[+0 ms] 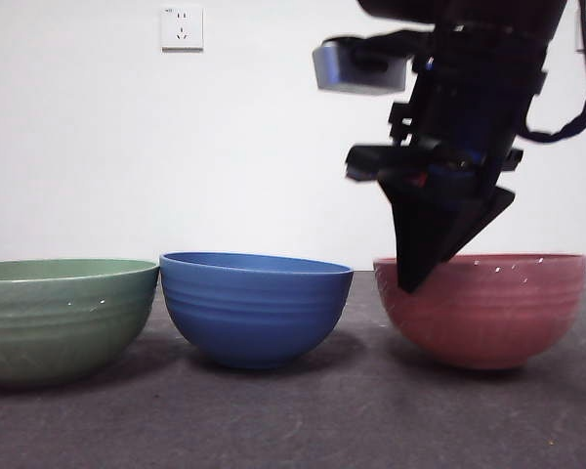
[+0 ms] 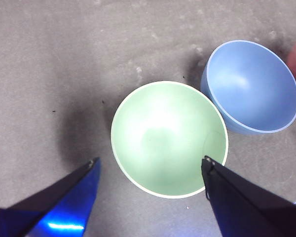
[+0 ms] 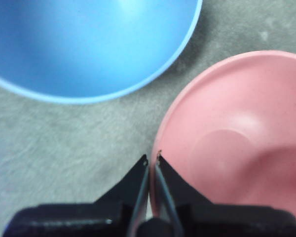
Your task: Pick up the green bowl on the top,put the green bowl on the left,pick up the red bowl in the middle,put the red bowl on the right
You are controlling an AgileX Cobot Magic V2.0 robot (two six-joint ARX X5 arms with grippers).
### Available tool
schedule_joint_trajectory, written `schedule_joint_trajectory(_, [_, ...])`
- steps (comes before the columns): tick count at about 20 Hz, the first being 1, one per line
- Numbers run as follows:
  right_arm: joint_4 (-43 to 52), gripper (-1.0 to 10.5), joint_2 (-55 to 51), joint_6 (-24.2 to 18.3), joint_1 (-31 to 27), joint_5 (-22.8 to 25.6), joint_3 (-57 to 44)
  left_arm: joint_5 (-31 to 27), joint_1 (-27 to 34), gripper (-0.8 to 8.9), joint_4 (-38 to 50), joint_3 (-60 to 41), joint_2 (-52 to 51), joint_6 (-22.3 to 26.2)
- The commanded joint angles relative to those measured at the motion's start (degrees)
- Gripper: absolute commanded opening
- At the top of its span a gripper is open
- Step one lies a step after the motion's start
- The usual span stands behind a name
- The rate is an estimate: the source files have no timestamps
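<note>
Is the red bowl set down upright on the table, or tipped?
Upright. The dusty pinkish-red ribbed round bowl sits on its base on the grey table, rim level, with the right gripper pinched on its rim.

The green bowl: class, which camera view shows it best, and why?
The left wrist view: the green bowl appears whole from above, rim and inside visible. The front view shows only its ribbed side, cut off at the picture's edge. The right wrist view does not show it.

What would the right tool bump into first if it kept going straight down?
Probably the red bowl's rim. The right tool, jaws nearly together, points down right at that bowl's near edge, beside the blue bowl. Depth is hard to judge, so it might just touch the table.
</note>
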Motion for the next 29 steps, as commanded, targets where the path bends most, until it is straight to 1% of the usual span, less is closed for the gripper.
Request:
schedule_joint_trajectory(1, [1.55,-0.1,1.73,0.35,-0.07,-0.04,-0.39,0.17,0.07,3.45,0.20,-0.22,-0.02,0.61])
schedule_joint_trajectory(4, [2.36,0.3,2.29,0.50,-0.07,-0.04,-0.39,0.17,0.07,3.45,0.22,-0.22,-0.02,0.61])
schedule_joint_trajectory(6, [2.36,2.1,2.21,1.99,-0.07,0.09,-0.39,0.20,0.07,3.45,0.22,-0.22,-0.02,0.61])
schedule_joint_trajectory(7, [2.34,2.6,1.81,2.36,-0.15,0.26,-0.39,0.20,0.07,3.45,0.28,-0.22,-0.02,0.61])
schedule_joint_trajectory(9, [2.95,2.6,-0.83,2.14,-0.46,0.31,-0.37,0.20,0.07,3.45,0.59,-0.22,-0.02,0.61])
schedule_joint_trajectory(11, [5.14,2.5,-6.12,2.14,-0.46,0.28,-0.37,0.20,0.07,3.44,1.49,-0.22,-0.02,0.61])
schedule_joint_trajectory(14, [10.21,2.4,-17.35,2.08,-2.49,0.28,-0.37,0.39,0.07,3.33,5.09,-0.22,-0.15,0.55])
schedule_joint_trajectory(15, [11.45,1.9,-20.55,1.90,-3.52,0.28,-0.37,0.57,0.07,2.59,6.60,-0.22,-0.28,0.46])
schedule_joint_trajectory(17, [12.46,0.2,-27.36,1.03,-7.15,0.24,-0.37,1.90,0.07,-0.08,10.16,-0.28,-1.53,0.44])
schedule_joint_trajectory(18, [12.35,-0.2,-30.60,0.61,-9.62,0.17,-0.37,2.40,0.07,-0.08,12.35,-0.28,-2.43,0.13])
schedule_joint_trajectory(20, [12.00,-0.2,-35.65,0.94,-13.99,0.00,-0.59,2.47,0.07,-0.08,15.96,-0.42,-4.55,-0.02])
schedule_joint_trajectory(23, [12.28,-0.2,-43.06,0.92,-18.78,-0.35,-4.31,0.00,0.07,-0.08,20.65,-2.78,-9.46,-0.74])
schedule_joint_trajectory(24, [12.63,-0.2,-45.86,1.46,-19.67,-1.31,-7.04,-0.72,0.07,-0.08,22.47,-4.70,-11.87,-1.14])
schedule_joint_trajectory(27, [17.70,-0.2,-53.59,4.22,-20.15,-1.01,-16.44,-1.60,0.07,-0.08,25.99,-11.82,-18.99,-2.64])
schedule_joint_trajectory(29, [21.38,-0.2,-58.05,7.28,-20.15,-1.07,-22.10,-1.38,0.07,-0.08,28.46,-17.77,-24.55,-2.84])
